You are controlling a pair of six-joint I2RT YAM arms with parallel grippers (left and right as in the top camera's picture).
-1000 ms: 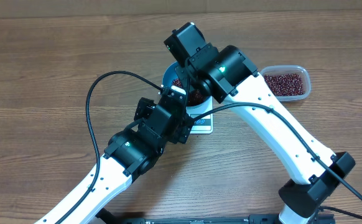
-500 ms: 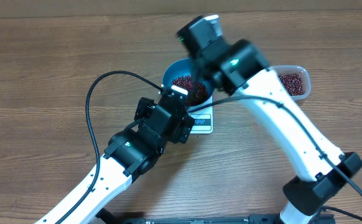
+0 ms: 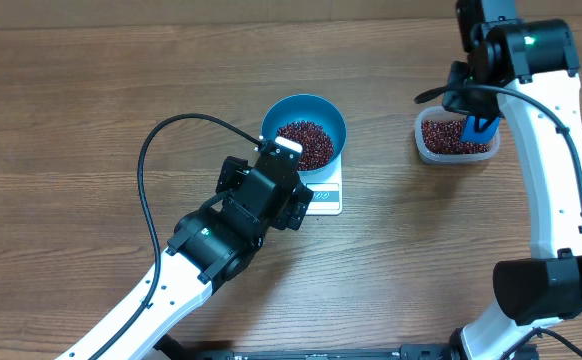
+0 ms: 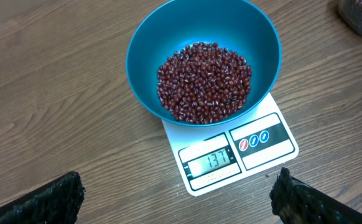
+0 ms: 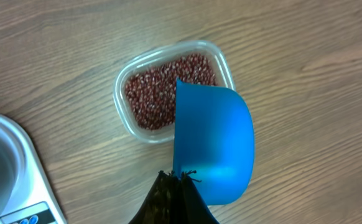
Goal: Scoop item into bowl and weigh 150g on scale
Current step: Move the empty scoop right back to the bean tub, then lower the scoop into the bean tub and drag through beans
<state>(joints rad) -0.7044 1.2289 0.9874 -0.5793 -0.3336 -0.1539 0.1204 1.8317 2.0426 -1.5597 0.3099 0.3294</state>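
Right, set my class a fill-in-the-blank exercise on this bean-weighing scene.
1. The scale reads ___.
2. The beans lie in a ___ bowl.
3. The left gripper is wide ___.
4. The right gripper holds the scoop over a tub of ___.
Missing: 137, blue, open, beans.

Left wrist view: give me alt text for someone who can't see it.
A blue bowl of red-brown beans sits on a white scale whose display reads 137, on a wooden table. The left claw, open, shows dark fingertips at the bottom corners.
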